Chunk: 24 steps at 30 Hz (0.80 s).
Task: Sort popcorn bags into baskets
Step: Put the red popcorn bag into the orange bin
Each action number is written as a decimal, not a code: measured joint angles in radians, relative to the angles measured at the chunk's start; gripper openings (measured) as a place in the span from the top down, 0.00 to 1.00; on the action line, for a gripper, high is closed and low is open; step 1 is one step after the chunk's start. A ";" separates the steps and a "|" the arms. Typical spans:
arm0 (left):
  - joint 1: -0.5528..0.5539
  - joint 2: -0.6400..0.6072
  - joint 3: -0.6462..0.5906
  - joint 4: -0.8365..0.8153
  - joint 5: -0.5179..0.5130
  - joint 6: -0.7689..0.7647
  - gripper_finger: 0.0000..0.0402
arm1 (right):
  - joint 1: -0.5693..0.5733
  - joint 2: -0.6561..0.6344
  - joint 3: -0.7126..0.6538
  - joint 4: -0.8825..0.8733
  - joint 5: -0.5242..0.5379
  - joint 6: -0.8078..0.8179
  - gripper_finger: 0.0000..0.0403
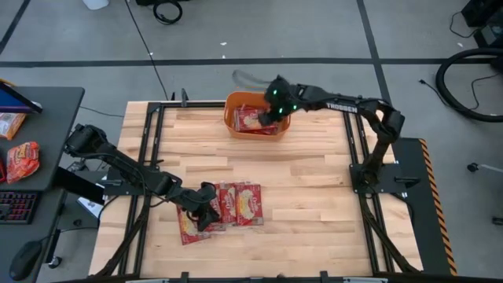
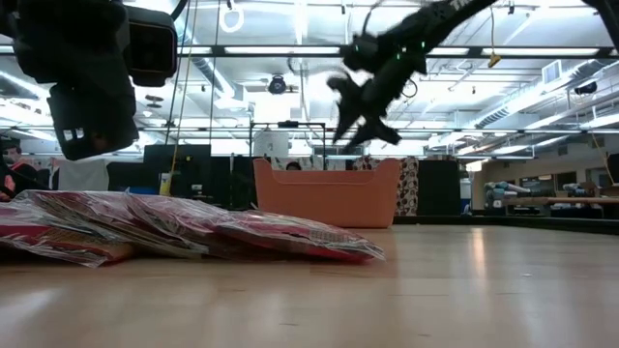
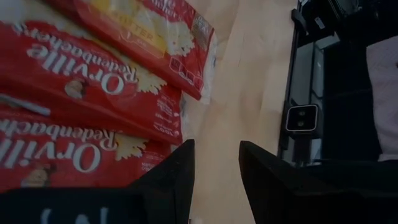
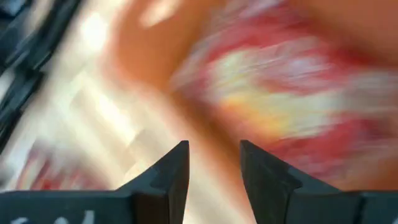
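Note:
Several red popcorn bags (image 1: 236,206) lie flat and overlapping on the wood near the table's near edge, also seen in the low view (image 2: 193,230). My left gripper (image 1: 206,212) hovers open at the pile's left end; in its wrist view (image 3: 216,163) the fingers stand beside the bags (image 3: 93,93), over bare wood. The orange basket (image 1: 231,118) stands near the far edge with red bags (image 1: 253,118) inside. My right gripper (image 1: 273,110) hangs open and empty above the basket (image 2: 327,193), fingers spread in the low view (image 2: 360,121).
Bare wood lies between the basket and the pile. Black frame rails (image 1: 149,149) run along the table's left and right sides. A dark side table at the left holds an orange-red snack packet (image 1: 22,161) and a keyboard (image 1: 16,206).

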 joint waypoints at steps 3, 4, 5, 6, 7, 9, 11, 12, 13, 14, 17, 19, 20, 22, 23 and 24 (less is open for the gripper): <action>0.000 0.000 0.000 0.000 -0.038 0.070 0.67 | 0.091 -0.008 0.000 -0.015 -0.044 -0.070 0.63; 0.000 0.000 0.000 0.000 -0.052 0.089 0.67 | 0.122 -0.008 0.000 -0.017 -0.049 -0.086 0.63; 0.000 0.000 0.000 0.000 -0.067 0.105 0.67 | 0.153 -0.008 0.000 -0.017 -0.049 -0.101 0.63; 0.000 0.000 0.000 0.000 -0.079 0.121 0.67 | 0.187 -0.008 0.000 -0.018 -0.047 -0.116 0.63; 0.000 0.000 0.000 0.000 -0.087 0.131 0.67 | 0.220 -0.008 0.000 -0.021 -0.043 -0.132 0.63; 0.000 0.000 0.000 0.000 -0.092 0.155 0.67 | 0.291 -0.007 0.000 -0.021 -0.035 -0.178 0.63; 0.000 0.000 0.000 -0.001 -0.092 0.179 0.67 | 0.363 -0.007 0.000 -0.021 -0.004 -0.220 0.62; 0.000 0.000 0.000 -0.004 -0.086 0.187 0.67 | 0.393 -0.007 0.000 -0.022 0.009 -0.235 0.61; 0.000 0.000 0.000 -0.009 -0.075 0.199 0.67 | 0.420 -0.007 0.000 -0.024 0.017 -0.247 0.61; 0.000 0.000 0.000 -0.016 -0.060 0.204 0.67 | 0.444 -0.007 0.000 -0.029 0.025 -0.254 0.60; 0.000 0.000 0.000 -0.056 -0.003 0.206 0.67 | 0.514 0.008 0.000 -0.049 0.079 -0.256 0.56; 0.000 0.000 0.000 -0.085 0.033 0.194 0.67 | 0.551 0.022 -0.010 -0.067 0.110 -0.252 0.54; 0.000 0.000 0.000 -0.095 0.048 0.182 0.67 | 0.566 0.028 -0.015 -0.057 0.116 -0.245 0.53; 0.000 0.000 0.000 -0.112 0.075 0.166 0.67 | 0.590 0.034 -0.039 -0.038 0.121 -0.230 0.51; 0.000 0.000 0.000 -0.115 0.086 0.149 0.67 | 0.600 0.039 -0.053 -0.024 0.121 -0.222 0.51; 0.000 0.000 0.001 -0.124 0.096 0.137 0.67 | 0.610 0.043 -0.068 -0.001 0.121 -0.215 0.50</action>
